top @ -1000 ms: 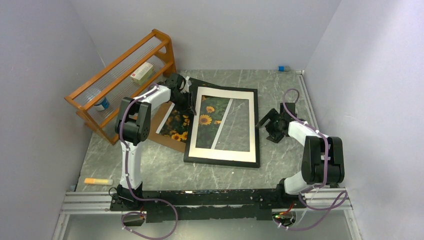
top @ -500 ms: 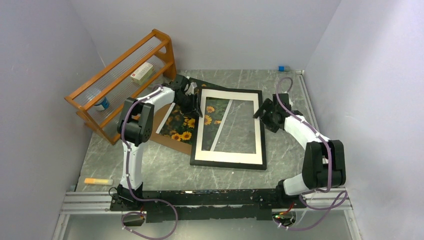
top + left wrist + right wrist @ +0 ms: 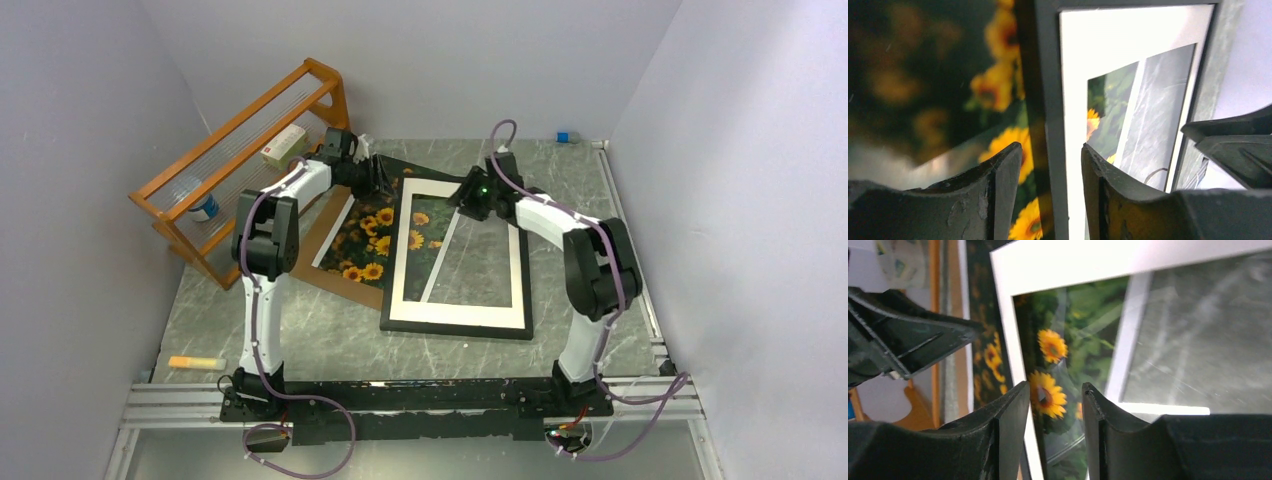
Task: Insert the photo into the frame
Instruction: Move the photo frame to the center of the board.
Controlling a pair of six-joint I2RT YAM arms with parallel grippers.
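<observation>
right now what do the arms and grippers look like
Both the left arm and right arm have white links, black joints and purple cables. The left gripper and right gripper have dark, scuffed fingers. Green light on the right wrist.

No readable text in any view. Small white box [image 3: 284,146] on orange rack [image 3: 240,108]: red marking on side, too small to read. Bottle [image 3: 204,207] on lower shelf: blue label, print illegible. Orange stick [image 3: 195,362] on table [image 3: 330,345]: any marking unresolved. Photo [image 3: 372,235]: sunflowers, no caption legible.
</observation>
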